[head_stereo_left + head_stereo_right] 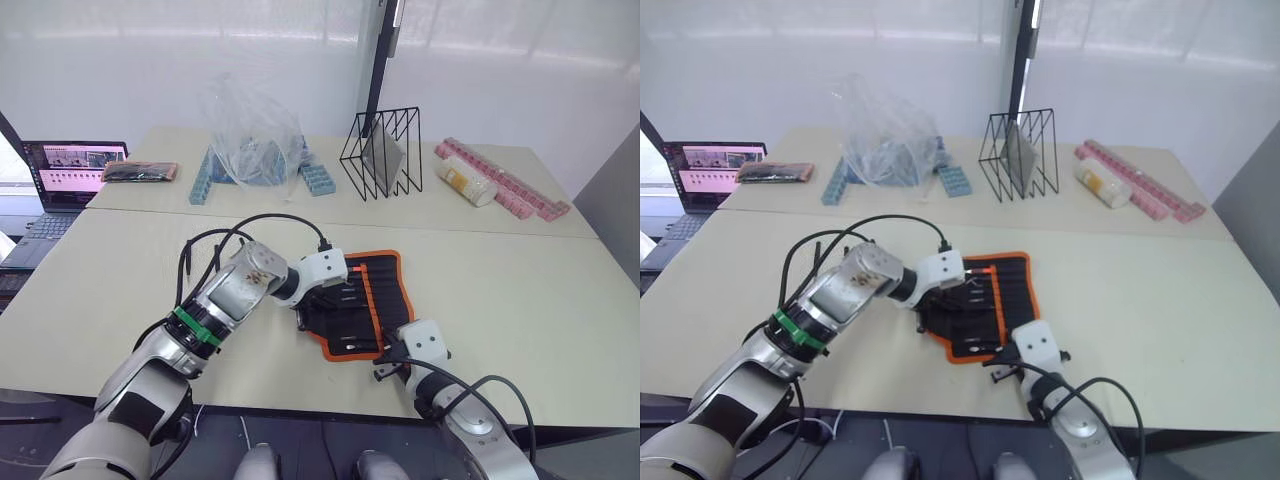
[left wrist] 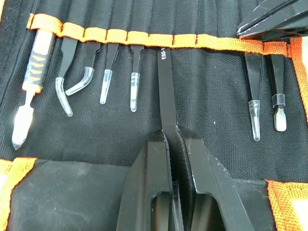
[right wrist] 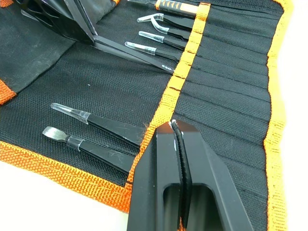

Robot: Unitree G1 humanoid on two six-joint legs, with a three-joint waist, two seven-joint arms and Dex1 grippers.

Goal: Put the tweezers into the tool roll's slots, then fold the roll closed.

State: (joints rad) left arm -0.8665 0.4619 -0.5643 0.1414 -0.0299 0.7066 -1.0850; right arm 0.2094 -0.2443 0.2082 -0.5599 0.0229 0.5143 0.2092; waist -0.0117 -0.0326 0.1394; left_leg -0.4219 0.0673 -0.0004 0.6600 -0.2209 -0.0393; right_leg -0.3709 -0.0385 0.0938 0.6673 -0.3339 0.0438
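Observation:
The tool roll (image 1: 385,282) lies open on the near table, black with orange trim. My left gripper (image 2: 172,142) is shut on one black tweezers (image 2: 166,82); its far end passes under the orange strip (image 2: 130,37) into the slots (image 2: 202,19). Several other tweezers (image 2: 109,67) sit tucked under that strip, two more (image 2: 253,91) off to one side. My right gripper (image 3: 173,130) is shut with nothing in it, its tip resting on the orange strip (image 3: 185,60) beside two slotted tweezers (image 3: 103,126). In the left eye view the left gripper (image 1: 335,298) is over the roll's middle and the right gripper (image 1: 386,348) at its near edge.
An orange-and-grey handled tool (image 2: 36,62) sits in the end slot. On the far table stand a black wire rack (image 1: 380,150), a crumpled plastic bag (image 1: 250,130), pink strips (image 1: 500,180), a flat pouch (image 1: 140,172) and a laptop (image 1: 70,175). The table's front edge runs just below the roll.

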